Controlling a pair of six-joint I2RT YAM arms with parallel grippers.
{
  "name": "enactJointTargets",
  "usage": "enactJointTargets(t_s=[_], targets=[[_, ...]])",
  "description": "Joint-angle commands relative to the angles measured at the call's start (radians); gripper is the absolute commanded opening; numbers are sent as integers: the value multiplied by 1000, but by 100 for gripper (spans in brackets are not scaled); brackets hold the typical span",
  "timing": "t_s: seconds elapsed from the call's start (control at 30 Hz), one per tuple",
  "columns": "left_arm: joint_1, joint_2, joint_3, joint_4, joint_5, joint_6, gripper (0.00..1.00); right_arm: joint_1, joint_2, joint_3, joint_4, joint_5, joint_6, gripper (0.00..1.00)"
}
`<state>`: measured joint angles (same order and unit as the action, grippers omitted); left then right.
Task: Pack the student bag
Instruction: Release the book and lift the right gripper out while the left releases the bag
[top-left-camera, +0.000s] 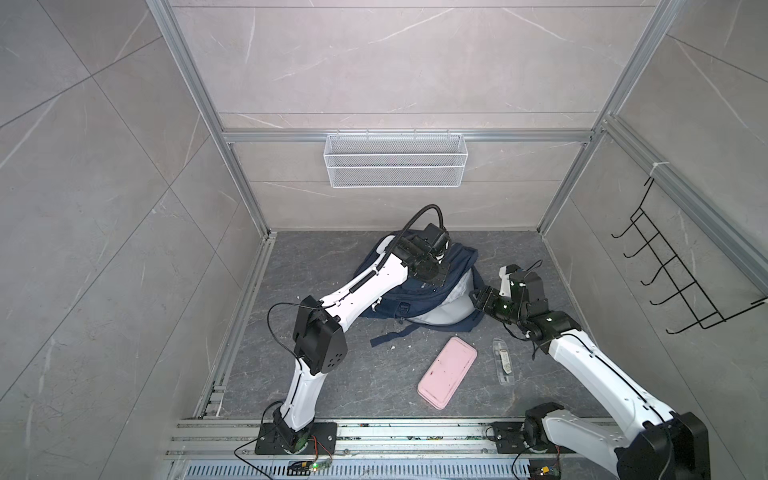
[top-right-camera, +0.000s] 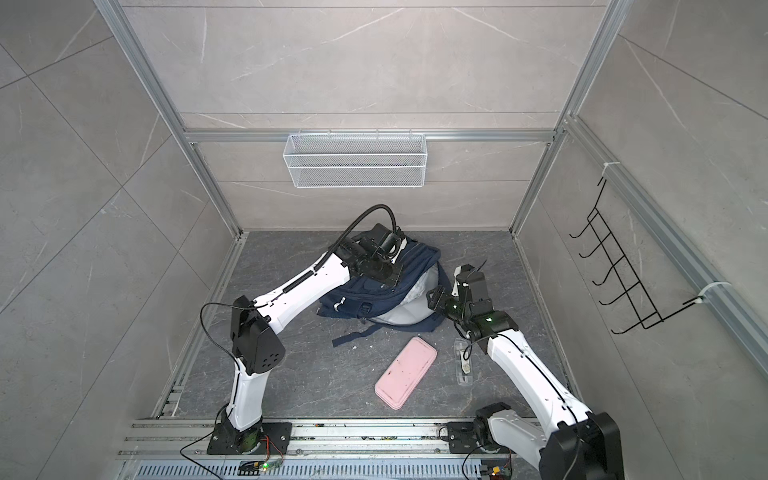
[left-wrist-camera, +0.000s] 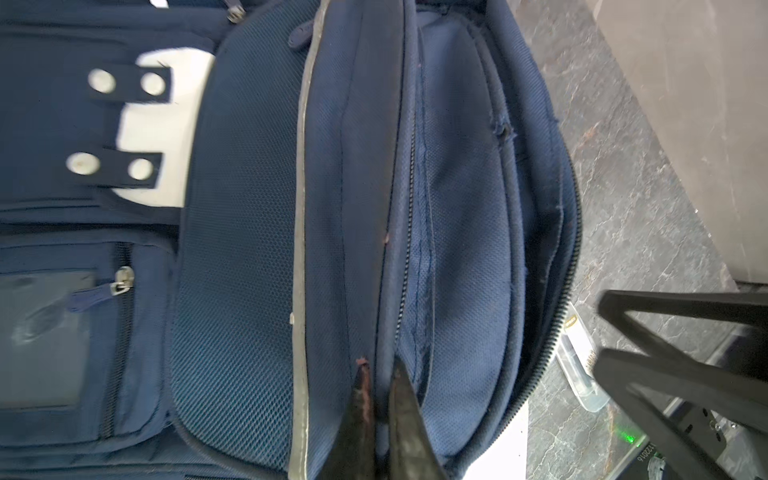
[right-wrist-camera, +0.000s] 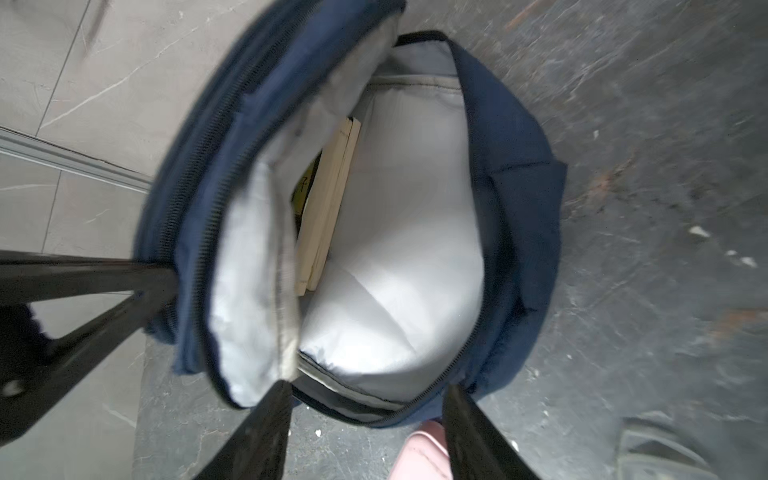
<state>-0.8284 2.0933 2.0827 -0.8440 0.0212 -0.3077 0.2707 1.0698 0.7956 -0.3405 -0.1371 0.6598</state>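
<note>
Student bag (top-left-camera: 415, 297) pinched by left gripper (left-wrist-camera: 378, 374); mouth facing right gripper (right-wrist-camera: 370, 386).

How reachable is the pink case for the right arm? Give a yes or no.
Probably yes: the right gripper, open, sits at the mouth of the student bag; the pink case lies on bare floor nearby, nothing between.

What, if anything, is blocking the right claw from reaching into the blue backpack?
Nothing visible. The right gripper, jaws apart, faces the student bag at its open mouth. The left gripper pinches the bag's upper fabric, holding it open; books lie against one inner side.
</note>
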Motion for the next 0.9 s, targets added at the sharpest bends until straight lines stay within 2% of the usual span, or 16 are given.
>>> enactJointTargets(t_s=[0.0, 0.2, 0.23, 0.3, 0.37, 0.4, 0.5, 0.67, 0.87], targets=[[-9, 47, 45, 73, 22, -22, 0, 1, -34, 21, -113, 52, -50, 60], [-30, 127, 110, 55, 45, -26, 0, 13, -52, 25, -134, 47, -49, 59], [-31, 139, 119, 47, 54, -27, 2, 17, -56, 24, -134, 45, -48, 59], [-32, 157, 132, 25, 64, -27, 10, 24, -56, 21, -135, 41, -47, 59], [-31, 145, 111, 24, 65, -27, 27, 31, -57, 19, -136, 36, -49, 59], [-32, 129, 94, 33, 59, -28, 32, 33, -57, 17, -136, 33, -49, 59], [-31, 59, 14, 65, 33, -33, 45, 44, -56, 11, -128, 21, -50, 59], [-3, -95, -171, 110, -35, -39, 48, 73, -37, 5, -101, 6, -43, 59], [138, -349, -561, 259, -16, -142, 50, 128, 12, 7, -60, 2, -32, 59]])
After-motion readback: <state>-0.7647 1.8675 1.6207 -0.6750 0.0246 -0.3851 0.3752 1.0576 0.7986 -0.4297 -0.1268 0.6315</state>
